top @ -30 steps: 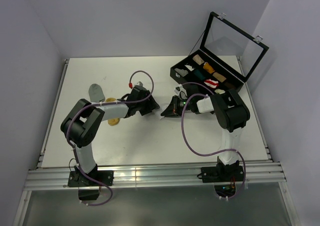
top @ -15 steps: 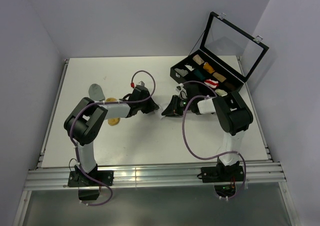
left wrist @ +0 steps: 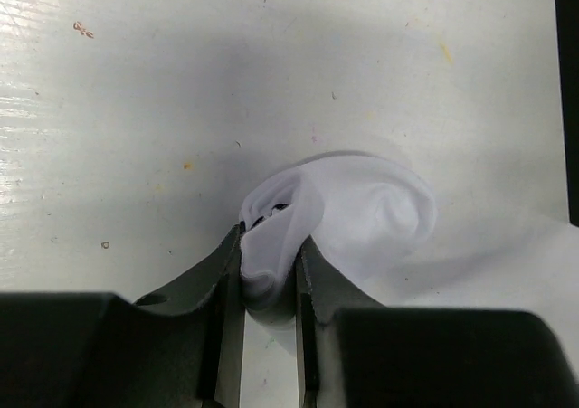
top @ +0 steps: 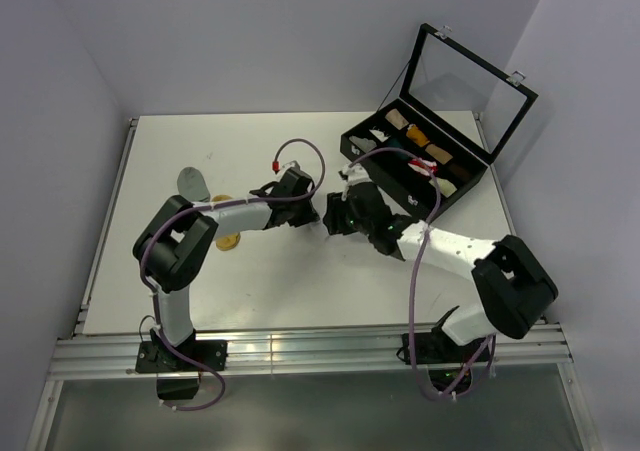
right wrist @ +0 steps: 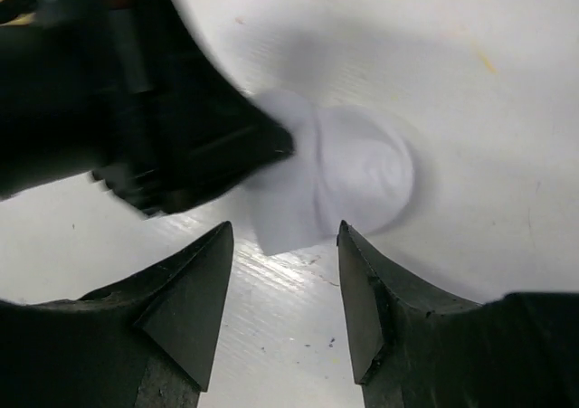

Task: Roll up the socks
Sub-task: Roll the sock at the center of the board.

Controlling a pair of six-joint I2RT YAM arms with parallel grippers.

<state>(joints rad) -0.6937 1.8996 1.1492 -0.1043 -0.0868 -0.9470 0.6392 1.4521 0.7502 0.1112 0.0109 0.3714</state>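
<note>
The white sock (left wrist: pixel 362 213) lies bunched into a round roll on the table between both grippers. My left gripper (left wrist: pixel 270 245) is shut on a fold at the roll's near edge. My right gripper (right wrist: pixel 285 232) stands open just short of the same white sock (right wrist: pixel 353 168), with nothing between its fingers; the left gripper's dark fingers (right wrist: pixel 208 150) show beside the roll. In the top view the left gripper (top: pixel 306 209) and right gripper (top: pixel 336 215) meet at mid table. The grey sock (top: pixel 192 182) lies flat at the left. The mustard sock (top: pixel 228 239) peeks out from under the left arm.
The black compartmented case (top: pixel 362 157) stands at the back right with its glass lid (top: pixel 468 89) raised and several small fabric rolls inside. The right arm's forearm (top: pixel 450 251) stretches across the table's right side. Cables loop above both wrists.
My right gripper has opened and let go of the white sock, and its arm has swung out to the right. My left gripper has closed on the sock's fold and shifted slightly right.
</note>
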